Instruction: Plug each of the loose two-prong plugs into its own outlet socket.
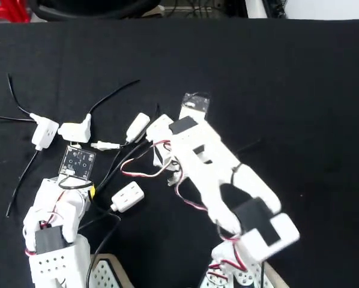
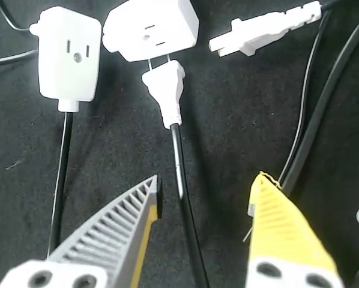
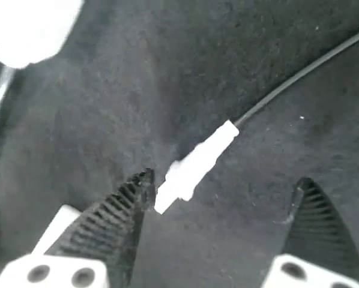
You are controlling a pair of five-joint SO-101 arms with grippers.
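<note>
Left gripper [image 2: 209, 177]: spread astride cord [image 2: 181, 168]; we judge it's aiming plug [image 2: 165, 90] at upper-centre socket [image 2: 150, 30].
Right gripper [image 3: 225, 177]: spread round second plug [image 3: 194, 165], pre-pinch.

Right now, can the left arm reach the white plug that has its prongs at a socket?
Probably yes. The left claw is open, the plug lies straight ahead of it, and only its own black cord runs between the fingers.
</note>
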